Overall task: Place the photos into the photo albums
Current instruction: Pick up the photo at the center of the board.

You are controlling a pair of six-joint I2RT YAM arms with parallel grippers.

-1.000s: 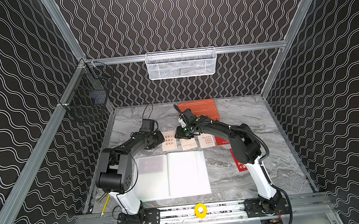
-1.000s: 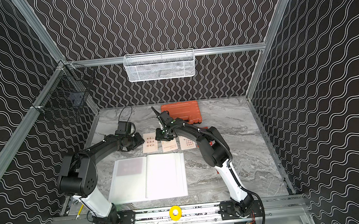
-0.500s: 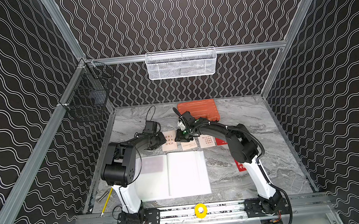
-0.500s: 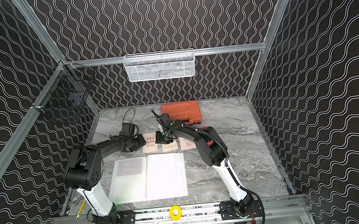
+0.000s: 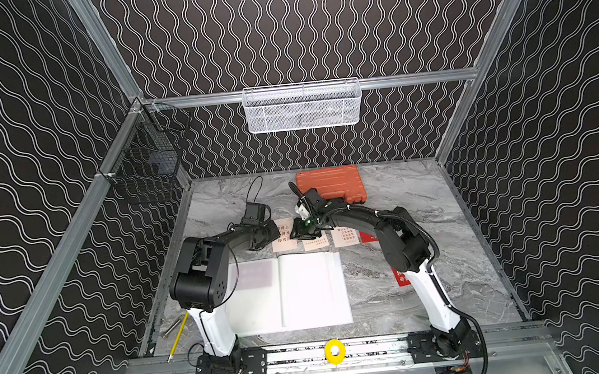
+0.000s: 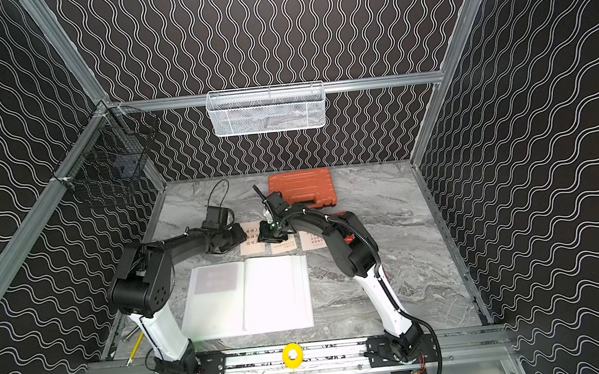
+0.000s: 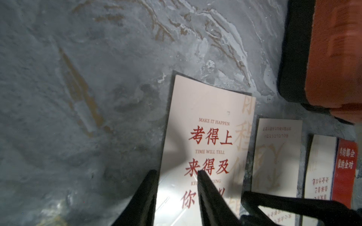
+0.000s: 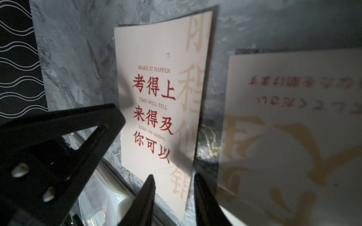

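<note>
Straddling edges of the card (image 7: 205, 101), probably light and bendy, the left gripper (image 7: 176, 173) and right gripper (image 8: 174, 176) stand half spread, holding nothing; best pinched at the edge between the fingers

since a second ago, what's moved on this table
The left claw slid in toward the leftmost cream card, now straddling its edge. The right claw, at that card's other side, barely shifted. Nothing was gripped or released. The cards, album and case stayed put.

Three cream cards (image 5: 283, 234), two loose red cards (image 5: 367, 235), one album (image 5: 311, 288), one case (image 5: 332, 188)
</note>
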